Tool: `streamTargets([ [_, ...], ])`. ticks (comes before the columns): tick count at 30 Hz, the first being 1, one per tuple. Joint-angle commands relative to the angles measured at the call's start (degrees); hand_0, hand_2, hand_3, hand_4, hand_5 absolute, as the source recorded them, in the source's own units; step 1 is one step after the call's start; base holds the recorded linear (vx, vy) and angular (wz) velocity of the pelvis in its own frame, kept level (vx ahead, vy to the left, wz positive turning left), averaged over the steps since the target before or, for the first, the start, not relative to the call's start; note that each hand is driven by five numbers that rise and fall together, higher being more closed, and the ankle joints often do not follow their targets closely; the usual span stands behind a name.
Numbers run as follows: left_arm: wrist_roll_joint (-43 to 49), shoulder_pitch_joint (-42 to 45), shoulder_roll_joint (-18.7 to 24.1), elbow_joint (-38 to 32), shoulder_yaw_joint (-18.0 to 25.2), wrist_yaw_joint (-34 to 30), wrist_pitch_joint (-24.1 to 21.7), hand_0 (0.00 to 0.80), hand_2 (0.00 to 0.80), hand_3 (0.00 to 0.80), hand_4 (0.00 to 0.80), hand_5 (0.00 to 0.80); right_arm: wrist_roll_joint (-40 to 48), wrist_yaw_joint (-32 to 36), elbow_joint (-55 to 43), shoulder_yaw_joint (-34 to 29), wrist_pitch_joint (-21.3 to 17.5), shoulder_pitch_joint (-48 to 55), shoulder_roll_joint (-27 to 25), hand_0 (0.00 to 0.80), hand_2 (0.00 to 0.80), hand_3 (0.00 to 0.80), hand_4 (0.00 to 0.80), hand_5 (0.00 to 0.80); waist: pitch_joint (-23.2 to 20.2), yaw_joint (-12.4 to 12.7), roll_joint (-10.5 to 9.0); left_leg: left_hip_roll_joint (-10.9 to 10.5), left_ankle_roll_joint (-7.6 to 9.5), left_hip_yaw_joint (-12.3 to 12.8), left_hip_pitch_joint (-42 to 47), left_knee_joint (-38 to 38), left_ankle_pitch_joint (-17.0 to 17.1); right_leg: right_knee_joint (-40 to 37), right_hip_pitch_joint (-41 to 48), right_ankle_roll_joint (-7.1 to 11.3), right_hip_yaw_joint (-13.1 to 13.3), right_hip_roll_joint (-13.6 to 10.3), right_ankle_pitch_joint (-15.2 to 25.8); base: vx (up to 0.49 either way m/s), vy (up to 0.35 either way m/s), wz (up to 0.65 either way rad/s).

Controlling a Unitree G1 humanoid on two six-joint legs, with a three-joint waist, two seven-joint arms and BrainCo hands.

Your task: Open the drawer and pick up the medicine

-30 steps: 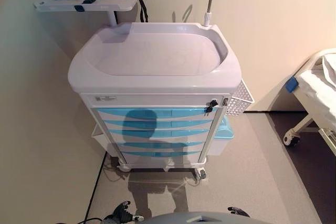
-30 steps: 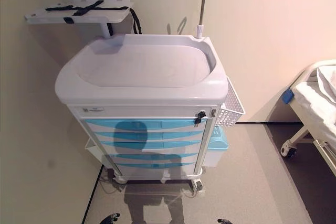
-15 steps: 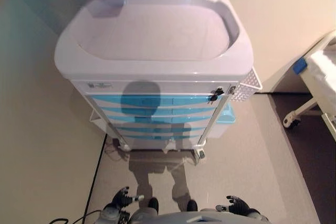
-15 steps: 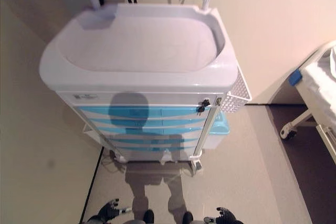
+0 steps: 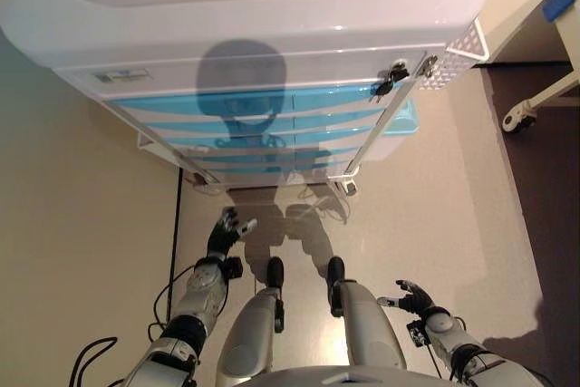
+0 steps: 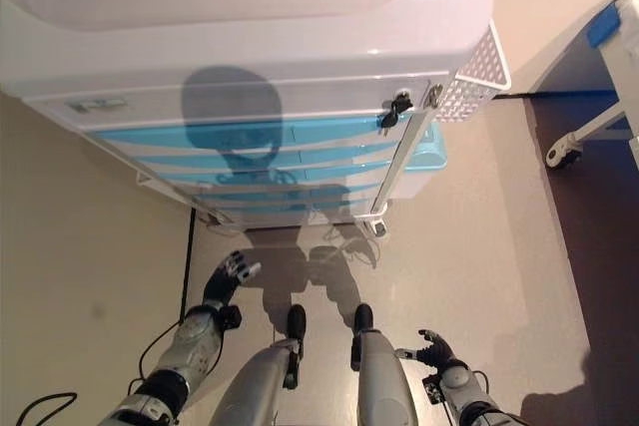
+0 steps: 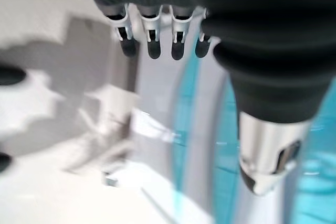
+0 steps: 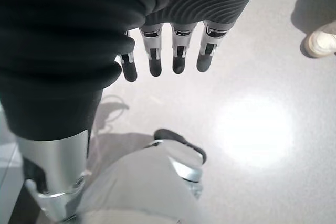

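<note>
A white medical cart [image 5: 272, 24] with several blue drawers [image 5: 263, 104] stands right in front of me; all drawers are shut. No medicine shows in any view. My left hand [image 5: 227, 228] is open and empty, held low above the floor, in front of the cart's bottom drawers and apart from them. In the left wrist view its straight fingers [image 7: 152, 45] point toward the blurred blue drawer fronts [image 7: 186, 129]. My right hand [image 5: 412, 298] is open and empty, low at the right over the floor; its fingers [image 8: 178, 56] hang straight.
A key lock [image 5: 391, 79] sits at the right end of the cart's front. A white mesh basket [image 5: 464, 44] and a blue bin [image 5: 405, 120] hang on the cart's right side. A bed's wheel [image 5: 518, 116] stands at the far right. A wall runs along the left.
The camera has come closer to the cart and tipped down, so the cart fills the top of the view. Both hands now show higher in the view; the left one is raised toward the cart.
</note>
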Motion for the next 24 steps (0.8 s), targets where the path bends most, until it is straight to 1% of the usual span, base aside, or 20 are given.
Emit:
streamTargets([
  [1, -11.87, -0.7, -2.15, -9.42, 2.64, -1.71, -3.29, 0.0, 0.0, 0.0, 0.0, 0.0, 0.57, -1.07, -1.93, 1.97, -0.68, 2.69, -2.4, 0.0, 0.0, 0.0, 0.0, 0.0, -2.21, -0.71, -0.66, -3.19, 3.06, 0.06, -6.09, 9.3, -4.86, -0.05, -2.47, 2.01, 1.12, -1.61, 4.63, -0.056, -0.014, 0.07],
  [2, -11.87, -0.71, -2.15, -9.43, 2.64, -1.71, -3.29, 0.0, 0.0, 0.0, 0.0, 0.0, 0.57, -1.07, -1.92, 1.97, -0.68, 2.68, -2.4, 0.0, 0.0, 0.0, 0.0, 0.0, -2.4, -0.71, -0.65, -3.19, 3.06, 0.06, -6.27, 9.15, -4.67, -0.22, -2.64, 2.02, 1.12, -1.61, 4.82, -0.071, -0.027, 0.12],
  [3, -17.5, -0.98, -3.44, -11.2, 2.98, -3.67, -2.92, 0.0, 0.0, 0.0, 0.0, 0.0, 0.78, -0.96, -1.86, 1.55, -0.6, 2.93, -2.67, 0.0, 0.0, 0.0, 0.0, 0.0, -2.3, -0.99, -0.65, -3.16, 3.03, -0.19, -8.54, 11.61, -5.48, 1.78, -4.62, 1.88, 1.16, -1.56, 4.11, -0.031, -0.015, 0.12],
  [4, -17.51, -0.98, -3.44, -11.19, 2.98, -3.68, -2.92, 0.0, 0.0, 0.0, 0.0, 0.0, 0.78, -0.96, -1.86, 1.55, -0.6, 2.93, -2.67, 0.0, 0.0, 0.0, 0.0, 0.0, -2.36, -0.99, -0.65, -3.16, 3.03, -0.19, -8.63, 11.67, -5.51, 1.82, -4.71, 1.88, 1.16, -1.55, 4.09, -0.042, -0.018, 0.14],
  [5, -19.95, -1.35, -4.05, -12.13, 3.08, -4.22, -2.74, 0.0, 0.0, 0.0, 0.0, 0.0, 0.86, -0.99, -1.81, 1.48, -0.53, 2.88, -2.82, 0.0, 0.0, 0.0, 0.0, 0.0, -2.46, -1.15, -0.68, -3.04, 3.05, -0.14, -9.74, 12.67, -5.87, 2.4, -5.59, 1.87, 1.31, -1.51, 3.96, -0.05, -0.006, 0.09],
  [6, -24.21, -2.2, -4.57, -13.85, 2.53, -5.97, -1.82, 0.0, 0.0, 0.0, 0.0, 0.0, 1.19, -0.74, -2.01, 1.45, -0.42, 2.75, -3.02, 0.0, 0.0, 0.0, 0.0, 0.0, -2.47, -1.45, -0.7, -2.83, 3.1, -0.04, -11.77, 14.53, -6.44, 3.98, -7.59, 1.75, 1.51, -1.42, 3.63, -0.05, -0.006, 0.08],
  [7, -24.21, -2.19, -4.57, -13.84, 2.53, -5.98, -1.83, 0.0, 0.0, 0.0, 0.0, 0.0, 1.19, -0.74, -2.01, 1.45, -0.41, 2.75, -3.02, 0.0, 0.0, 0.0, 0.0, 0.0, -2.54, -1.45, -0.7, -2.82, 3.1, -0.02, -11.86, 14.58, -6.46, 4.01, -7.68, 1.75, 1.53, -1.41, 3.62, -0.062, 0.007, 0.01],
  [8, -27.37, -2.27, -4.54, -16.07, 1.47, -8.16, -0.82, 0.0, 0.0, 0.0, 0.0, 0.0, 1.14, -0.43, -2.9, 1.62, -0.37, 2.84, -3.35, 0.0, 0.0, 0.0, 0.0, 0.0, -2.45, -1.67, -0.63, -2.55, 3.12, 0.34, -13.4, 15.89, -6.8, 5.19, -9.4, 1.79, 1.7, -1.13, 3.53, -0.04, 0.022, -0.02],
  [10, -30.02, -2.85, -4.18, -16.59, 0.24, -10.6, 0.56, 0.0, 0.0, 0.0, 0.0, 0.0, 0.87, 0.15, -2.91, 1.87, -0.24, 2.89, -3.75, 0.0, 0.0, 0.0, 0.0, 0.0, -2.44, -1.77, -0.56, -2.23, 3.18, 0.71, -14.71, 16.83, -7.15, 6.04, -10.81, 1.86, 2.09, -1.0, 3.31, -0.033, 0.021, -0.09],
  [11, -30.02, -2.85, -4.18, -16.59, 0.24, -10.6, 0.56, 0.0, 0.0, 0.0, 0.0, 0.0, 0.87, 0.15, -2.91, 1.87, -0.24, 2.89, -3.75, 0.0, 0.0, 0.0, 0.0, 0.0, -2.45, -1.77, -0.56, -2.23, 3.18, 0.71, -14.71, 16.83, -7.15, 6.05, -10.81, 1.86, 2.09, -1.0, 3.31, -0.018, 0.021, -0.12],
  [12, -32.16, -4.22, -4.07, -16.91, -0.68, -12.2, 1.29, 0.0, 0.0, 0.0, 0.0, 0.0, 0.63, 0.93, -2.93, 2.18, -0.26, 2.94, -4.0, 0.0, 0.0, 0.0, 0.0, 0.0, -2.38, -1.93, -0.44, -2.23, 3.26, 0.93, -15.47, 17.33, -7.4, 6.8, -11.82, 1.92, 2.23, -1.01, 3.13, -0.012, 0.017, -0.07],
  [15, -32.94, -5.72, -3.56, -17.03, -1.0, -13.43, 1.35, 0.0, 0.0, 0.0, 0.0, 0.0, 0.67, 1.31, -3.22, 2.24, -0.44, 2.96, -4.15, 0.0, 0.0, 0.0, 0.0, 0.0, -2.25, -2.12, -0.43, -2.12, 3.26, 1.1, -16.35, 18.03, -7.65, 7.64, -12.69, 1.96, 2.18, -1.24, 2.87, -0.008, 0.008, -0.01],
  [16, -34.34, -7.2, -3.06, -17.48, -1.36, -14.91, 1.68, 0.0, 0.0, 0.0, 0.0, 0.0, 0.78, 1.67, -3.33, 2.36, -0.62, 2.97, -4.33, 0.0, 0.0, 0.0, 0.0, 0.0, -2.13, -2.34, -0.41, -2.22, 3.17, 1.05, -16.91, 18.36, -7.69, 8.13, -13.34, 2.0, 2.16, -1.25, 2.79, 0.0, 0.0, 0.0],
  [20, -35.59, -9.35, -2.17, -17.49, -1.31, -17.16, 2.11, 0.0, 0.0, 0.0, 0.0, 0.0, 0.79, 2.56, -3.84, 2.9, -1.16, 2.99, -4.62, 0.0, 0.0, 0.0, 0.0, 0.0, -2.09, -2.69, -0.66, -2.13, 3.1, 1.14, -18.31, 19.2, -7.84, 8.69, -14.8, 1.95, 2.18, -1.12, 2.85, 0.0, 0.0, 0.0],
  [24, -37.36, -10.76, -2.38, -18.9, -1.12, -19.47, 2.25, 0.0, 0.0, 0.0, 0.0, 0.0, 0.67, 3.57, -3.18, 3.25, -1.33, 2.67, -4.49, 0.0, 0.0, 0.0, 0.0, 0.0, -2.35, -2.73, -0.91, -1.9, 3.02, 1.22, -19.35, 19.14, -7.7, 8.5, -15.8, 2.0, 2.11, -0.97, 3.12, 0.0, 0.0, 0.0],
])
